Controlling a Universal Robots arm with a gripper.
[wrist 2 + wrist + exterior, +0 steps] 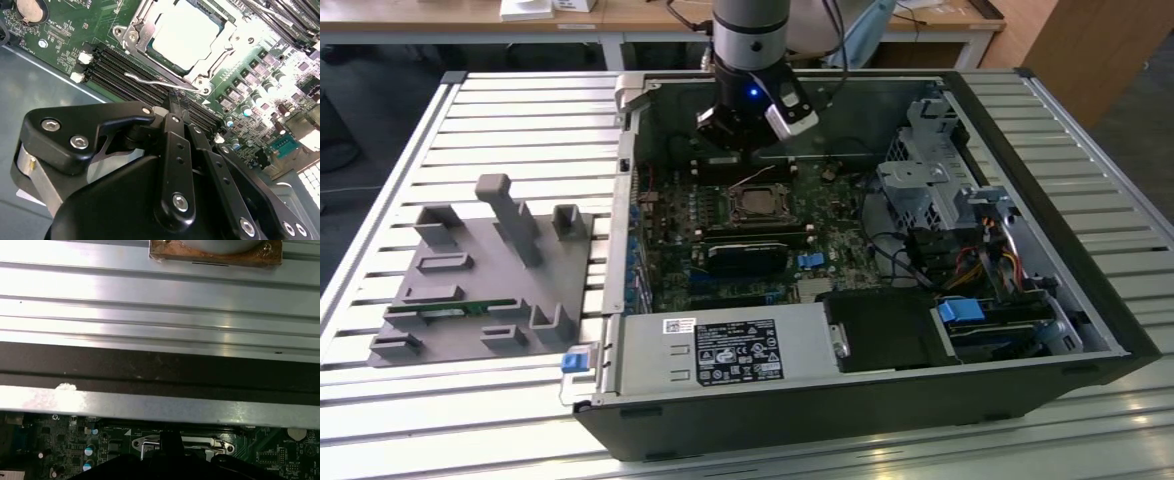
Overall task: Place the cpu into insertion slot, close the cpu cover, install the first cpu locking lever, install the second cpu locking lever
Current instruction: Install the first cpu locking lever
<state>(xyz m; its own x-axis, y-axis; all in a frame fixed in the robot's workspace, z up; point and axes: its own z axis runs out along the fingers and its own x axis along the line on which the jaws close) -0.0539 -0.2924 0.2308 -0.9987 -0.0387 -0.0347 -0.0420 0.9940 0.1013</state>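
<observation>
The cpu [185,32], a pale silver square, lies in the insertion slot [736,200] on the green board inside the open computer case. The cpu cover [139,27], a silvery frame, lies flat around it. A thin wire locking lever [150,80] runs along the socket's edge nearest my gripper and stands slightly raised off the board. My gripper [177,105] hangs over the far side of the socket in the exterior view [736,145]. Its black fingers are shut together, with their tips right at that lever. In the first wrist view the gripper [170,440] tip meets the socket frame [220,444].
Black memory slots [130,70] run beside the socket under the gripper. A larger black block [747,250] lies in front of the socket, with a power supply [720,350] nearer still. The case wall [150,365] stands close behind. A grey fixture [480,270] sits on the slatted table.
</observation>
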